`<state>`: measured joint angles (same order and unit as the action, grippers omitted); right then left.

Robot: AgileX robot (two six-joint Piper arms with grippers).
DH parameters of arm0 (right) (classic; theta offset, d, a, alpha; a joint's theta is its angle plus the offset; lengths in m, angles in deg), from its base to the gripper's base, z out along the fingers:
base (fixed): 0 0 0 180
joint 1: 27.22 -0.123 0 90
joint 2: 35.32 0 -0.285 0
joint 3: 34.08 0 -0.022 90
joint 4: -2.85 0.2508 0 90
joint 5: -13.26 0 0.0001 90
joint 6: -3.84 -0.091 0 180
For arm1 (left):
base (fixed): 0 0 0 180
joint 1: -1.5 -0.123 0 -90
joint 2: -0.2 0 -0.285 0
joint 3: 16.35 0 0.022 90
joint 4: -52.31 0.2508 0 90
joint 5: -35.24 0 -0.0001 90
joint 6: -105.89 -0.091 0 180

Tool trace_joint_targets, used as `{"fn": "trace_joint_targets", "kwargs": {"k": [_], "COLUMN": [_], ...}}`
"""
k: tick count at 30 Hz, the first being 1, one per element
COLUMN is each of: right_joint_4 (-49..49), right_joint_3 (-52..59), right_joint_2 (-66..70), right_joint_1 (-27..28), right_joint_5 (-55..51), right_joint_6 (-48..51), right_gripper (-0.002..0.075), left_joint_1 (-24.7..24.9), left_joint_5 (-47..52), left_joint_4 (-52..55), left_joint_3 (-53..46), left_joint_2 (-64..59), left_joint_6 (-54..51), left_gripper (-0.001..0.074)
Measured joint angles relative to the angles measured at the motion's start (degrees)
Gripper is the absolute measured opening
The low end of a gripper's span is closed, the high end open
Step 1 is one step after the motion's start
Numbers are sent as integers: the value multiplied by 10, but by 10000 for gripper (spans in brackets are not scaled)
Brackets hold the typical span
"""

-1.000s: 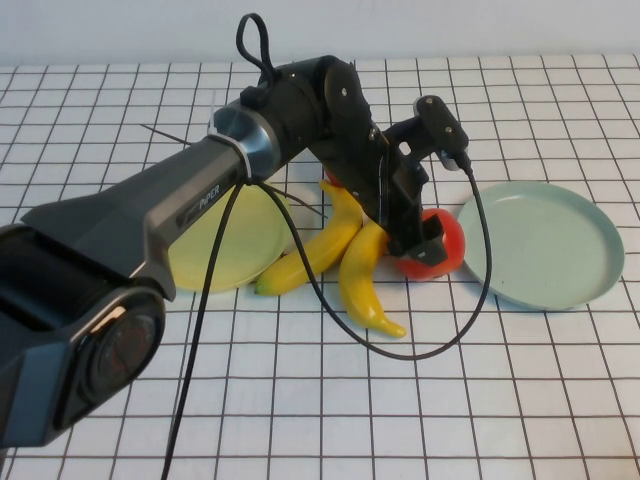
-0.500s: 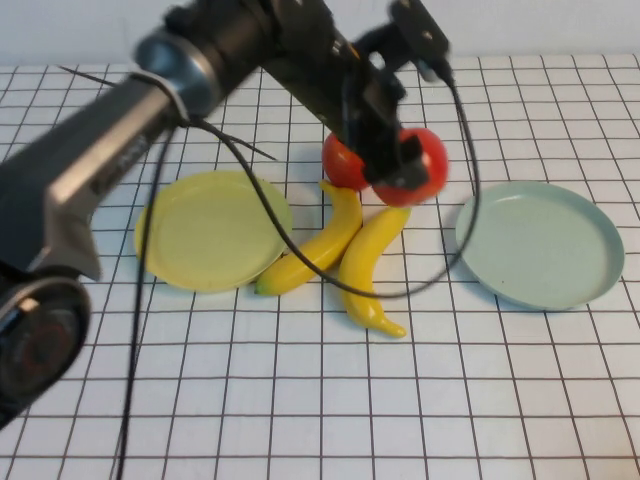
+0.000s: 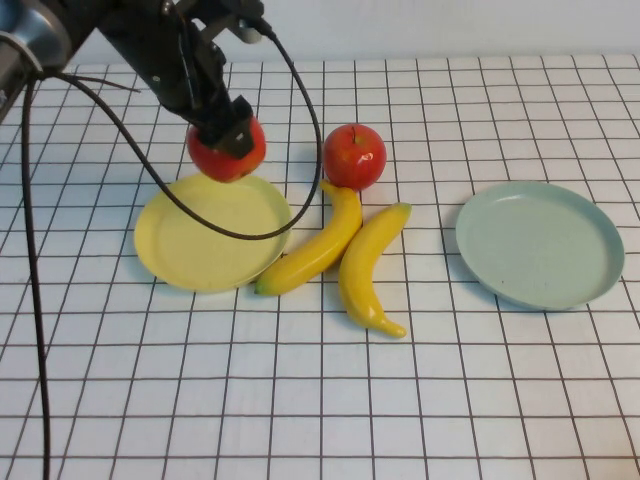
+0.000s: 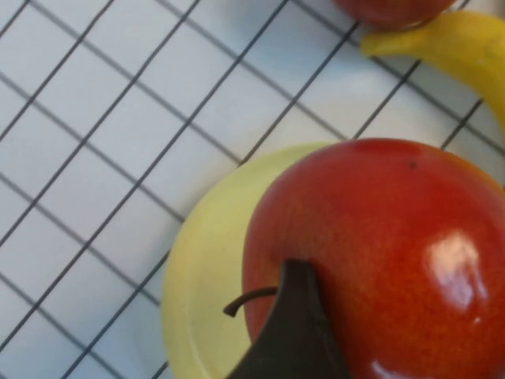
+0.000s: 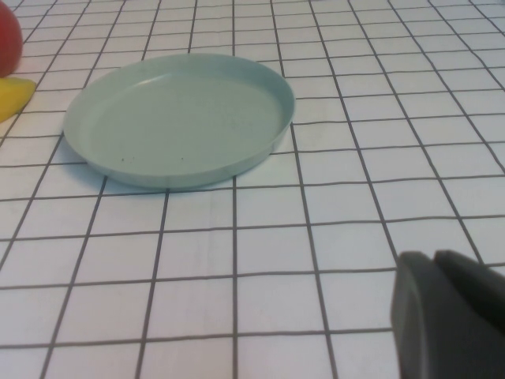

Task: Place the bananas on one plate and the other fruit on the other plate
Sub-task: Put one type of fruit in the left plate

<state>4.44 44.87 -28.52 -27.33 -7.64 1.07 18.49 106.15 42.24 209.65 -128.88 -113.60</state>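
My left gripper is shut on a red apple and holds it in the air over the far edge of the pale yellow plate. In the left wrist view the apple fills the space beside one dark finger, with the yellow plate below it. The second red apple stands on the table behind two yellow bananas lying side by side. The pale blue-green plate is empty at the right. My right gripper is shut, low over the table near that plate, and out of the high view.
The left arm's black cable loops down over the yellow plate's far side and next to the second apple. The table is a white cloth with a black grid.
The left arm lifted the apple from beside the bananas and swung it left, from near the blue-green plate to above the yellow plate. The second apple is now uncovered.
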Motion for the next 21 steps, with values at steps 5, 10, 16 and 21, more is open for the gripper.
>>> {"fn": "trace_joint_targets", "kwargs": {"k": [5,10,16,21], "right_joint_4": [0,0,0,0], "right_joint_3": [0,0,0,0], "right_joint_2": [0,0,0,0], "right_joint_1": [0,0,0,0], "right_joint_5": [0,0,0,0], "right_joint_6": [0,0,0,0], "right_gripper": [-15,-15,-15,-15], "left_joint_1": [-11,-17,-17,-18], "left_joint_5": [1,2,2,2], "left_joint_4": [51,62,62,61], "left_joint_3": [-1,-1,-1,-1], "left_joint_2": [-7,-22,-36,-40], "left_joint_6": [34,52,93,113], "left_gripper": [502,501,501,501]}}
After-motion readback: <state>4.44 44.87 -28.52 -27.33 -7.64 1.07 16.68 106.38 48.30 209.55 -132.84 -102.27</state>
